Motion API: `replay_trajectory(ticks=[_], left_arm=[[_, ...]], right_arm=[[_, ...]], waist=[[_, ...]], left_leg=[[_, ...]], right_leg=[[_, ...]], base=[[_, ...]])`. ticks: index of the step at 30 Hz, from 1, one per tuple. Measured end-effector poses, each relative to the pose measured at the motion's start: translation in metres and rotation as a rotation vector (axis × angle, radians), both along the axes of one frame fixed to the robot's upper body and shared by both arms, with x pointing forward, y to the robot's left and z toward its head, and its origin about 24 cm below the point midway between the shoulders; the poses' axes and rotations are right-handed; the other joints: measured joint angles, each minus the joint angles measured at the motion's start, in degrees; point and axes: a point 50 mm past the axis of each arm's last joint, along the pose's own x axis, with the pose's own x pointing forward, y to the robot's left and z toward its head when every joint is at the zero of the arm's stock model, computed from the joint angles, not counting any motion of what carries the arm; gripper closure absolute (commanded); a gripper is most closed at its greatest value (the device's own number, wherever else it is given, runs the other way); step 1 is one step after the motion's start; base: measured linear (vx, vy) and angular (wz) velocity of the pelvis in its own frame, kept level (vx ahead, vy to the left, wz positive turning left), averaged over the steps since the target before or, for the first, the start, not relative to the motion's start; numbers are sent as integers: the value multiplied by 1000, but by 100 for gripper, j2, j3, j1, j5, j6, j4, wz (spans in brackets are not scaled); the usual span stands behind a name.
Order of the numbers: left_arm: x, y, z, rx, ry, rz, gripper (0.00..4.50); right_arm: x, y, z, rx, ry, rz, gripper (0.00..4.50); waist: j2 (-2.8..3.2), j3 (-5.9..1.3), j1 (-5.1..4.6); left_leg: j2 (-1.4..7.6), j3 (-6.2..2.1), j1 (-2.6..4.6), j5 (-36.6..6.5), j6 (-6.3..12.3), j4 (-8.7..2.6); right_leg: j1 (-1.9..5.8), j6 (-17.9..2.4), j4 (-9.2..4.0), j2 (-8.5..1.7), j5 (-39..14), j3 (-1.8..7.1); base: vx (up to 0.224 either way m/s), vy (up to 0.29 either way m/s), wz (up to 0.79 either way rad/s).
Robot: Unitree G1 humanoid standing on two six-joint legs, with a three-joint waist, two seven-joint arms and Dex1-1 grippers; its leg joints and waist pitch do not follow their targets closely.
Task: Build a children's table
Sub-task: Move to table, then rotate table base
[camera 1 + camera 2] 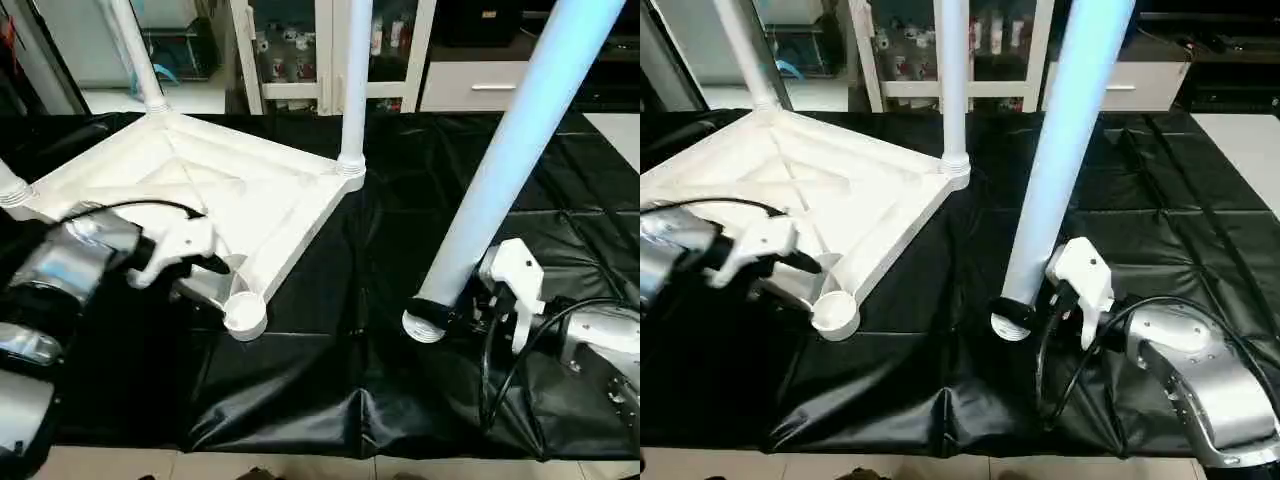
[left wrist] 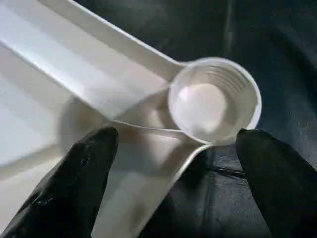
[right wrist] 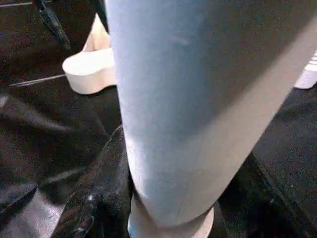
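The children's table's white tabletop [image 1: 190, 185] lies upside down on the black cover, ribs showing. Three white legs stand in its corner sockets: one at the back [image 1: 140, 60], one on the right [image 1: 355, 80], one at the far left [image 1: 10, 185]. The near corner socket [image 1: 245, 315] is empty. My left gripper [image 2: 173, 148] is open just behind that socket, its black fingers [image 2: 84, 168] straddling the rim. My right gripper [image 1: 455, 305] is shut on the fourth leg [image 1: 520, 140] near its threaded end [image 1: 425, 325]. That end sits low over the cover, and the leg leans up and to the right.
The black-covered work table [image 1: 330, 400] ends at its front edge close to me, with folds in the cover. A black cable [image 1: 500, 370] loops by my right wrist. Glass-door cabinets [image 1: 300, 50] and a white drawer unit [image 1: 470, 85] stand behind the table.
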Motion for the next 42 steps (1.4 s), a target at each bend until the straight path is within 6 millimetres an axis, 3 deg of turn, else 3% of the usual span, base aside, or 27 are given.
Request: replay_trajectory(ticks=[6, 15, 21, 30, 32, 34, 42], left_arm=[[5, 7, 12, -13, -33, 22, 19], [2, 13, -11, 158, -33, -15, 19], [1, 10, -23, 207, -32, -33, 19], [3, -4, -48, 218, -62, -12, 93], [5, -4, -48, 232, -78, -4, 94], [7, -3, -48, 252, -99, 14, 130], [10, -6, -49, 268, -78, 37, 183]], right_arm=[[0, 0, 1, 1, 1, 1, 264], [0, 0, 1, -1, 8, 1, 264], [0, 0, 2, -1, 6, 0, 264], [0, 5, 0, 17, 3, -10, 264], [0, 7, -2, 16, 8, -3, 264], [0, 8, -2, 17, 8, -2, 264], [0, 8, -2, 14, 6, -3, 264]], waist=[[2, 0, -2], [13, 3, -3], [60, 11, -3], [116, -2, -7], [125, -8, -6], [132, -11, -8], [142, -18, 9]], left_leg=[[0, 4, -1, 0, 2, 0], [1, 4, -1, 0, 2, 0], [1, 5, -3, 0, 3, 1], [1, 5, -4, 2, 5, 1], [1, 4, -2, 2, 6, 1], [1, 4, 0, 2, 5, 1], [1, 5, 2, 3, 3, 1]], right_leg=[[0, 0, -2, -1, 0, 1], [1, 0, -3, -1, 0, 0], [1, -4, -6, -2, 2, -1], [1, -5, -6, -2, 3, 0], [2, -5, -6, -2, 3, 0], [3, -5, -5, -2, 3, 0], [9, -8, -5, -5, 5, -1]], base=[[0, 0, 0], [0, 0, 0], [0, 0, 0], [0, 0, 0], [0, 0, 0], [0, 0, 0], [0, 0, 0]])
